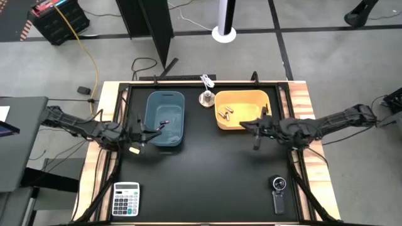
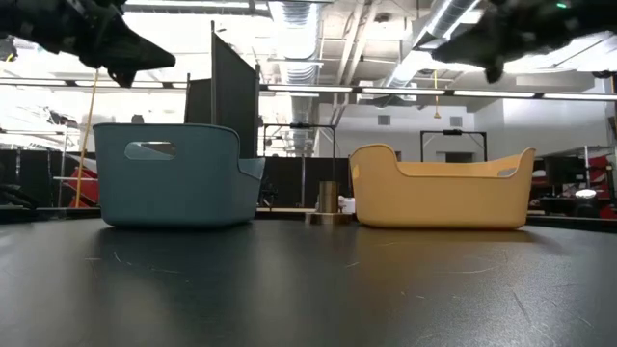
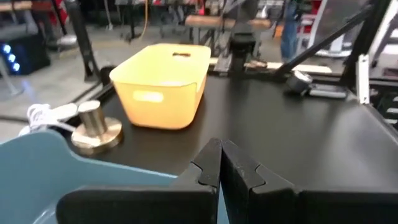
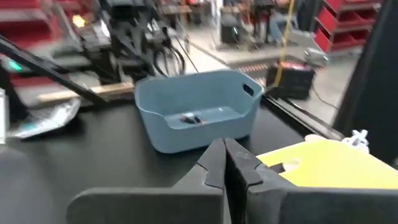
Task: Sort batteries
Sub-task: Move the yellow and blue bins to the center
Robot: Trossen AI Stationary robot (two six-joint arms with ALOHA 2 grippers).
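A blue bin (image 1: 164, 117) and a yellow bin (image 1: 242, 108) stand side by side at the table's far middle. Dark batteries lie on the blue bin's floor (image 1: 164, 123) (image 4: 191, 119), and a few batteries lie in the yellow bin (image 1: 226, 113). My left gripper (image 1: 160, 128) (image 3: 222, 165) is shut and hovers over the blue bin's near edge. My right gripper (image 1: 245, 125) (image 4: 225, 162) is shut too, raised over the yellow bin's near edge. In the low view both arms (image 2: 125, 53) (image 2: 482, 43) are well above the bins. I see nothing between either pair of fingers.
A small metal bell (image 1: 206, 97) (image 3: 94, 127) with a white cord (image 1: 207, 81) stands between the bins at the far side. A calculator (image 1: 126, 199) lies at the near left corner, and a black device with a round dial (image 1: 278, 191) near the right. The black tabletop (image 1: 201, 176) lies between them.
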